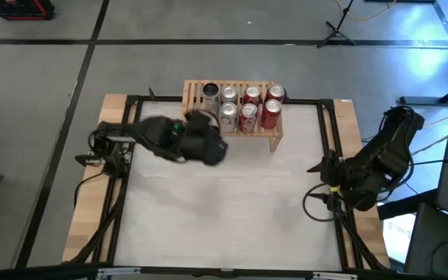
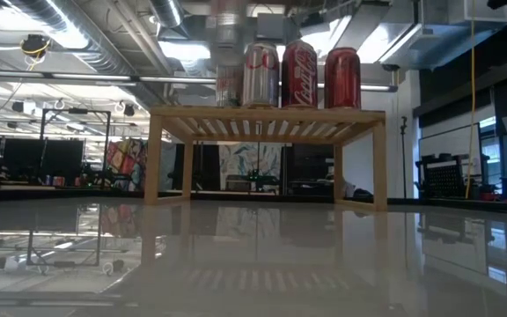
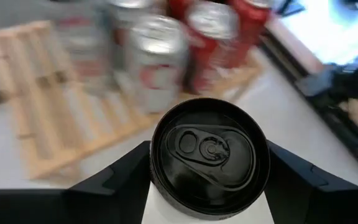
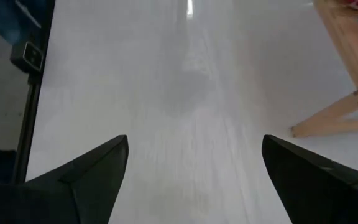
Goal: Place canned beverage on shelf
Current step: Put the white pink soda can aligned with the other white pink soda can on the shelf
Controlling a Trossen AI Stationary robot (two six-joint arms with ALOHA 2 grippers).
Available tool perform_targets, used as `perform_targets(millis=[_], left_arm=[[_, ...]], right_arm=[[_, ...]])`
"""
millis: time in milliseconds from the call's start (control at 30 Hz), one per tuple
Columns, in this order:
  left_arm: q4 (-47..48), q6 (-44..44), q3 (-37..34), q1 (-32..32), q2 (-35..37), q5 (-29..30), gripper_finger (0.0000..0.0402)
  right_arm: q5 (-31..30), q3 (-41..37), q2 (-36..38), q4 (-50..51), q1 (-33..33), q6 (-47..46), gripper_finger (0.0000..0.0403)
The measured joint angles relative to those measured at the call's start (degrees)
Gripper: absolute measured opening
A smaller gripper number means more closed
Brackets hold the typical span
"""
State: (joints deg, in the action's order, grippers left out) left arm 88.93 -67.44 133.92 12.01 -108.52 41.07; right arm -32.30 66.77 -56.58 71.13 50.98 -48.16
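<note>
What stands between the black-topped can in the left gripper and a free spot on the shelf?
Nothing visible. The left gripper holds the black-topped can at the shelf, beside its open left end. The cans already on the shelf fill the middle and right, so they crowd that side but don't block the open slats.

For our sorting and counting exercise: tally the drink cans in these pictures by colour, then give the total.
red cans on the shelf: 4
silver cans on the shelf: 3
black-topped can held in the left gripper: 1
Total: 8
</note>
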Motion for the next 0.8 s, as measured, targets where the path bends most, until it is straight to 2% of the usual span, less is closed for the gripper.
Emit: perform_targets(millis=[233,433,800], left_arm=[[0.89,4.85,-1.07,-8.06,6.3,0.76,0.0234],[0.64,11.55,-1.21,-15.7,6.25,-2.48,0.0234],[-2.0,16.96,-1.24,-18.92,4.01,-2.33,0.0234]], right_arm=[[-1.86,0.01,0.61,1.34,0.0,-3.13,0.0358],[-3.27,0.01,0.61,1.43,0.0,-4.13,0.0358],[-4.63,0.01,0.61,1.49,0.0,-5.91,0.0358]])
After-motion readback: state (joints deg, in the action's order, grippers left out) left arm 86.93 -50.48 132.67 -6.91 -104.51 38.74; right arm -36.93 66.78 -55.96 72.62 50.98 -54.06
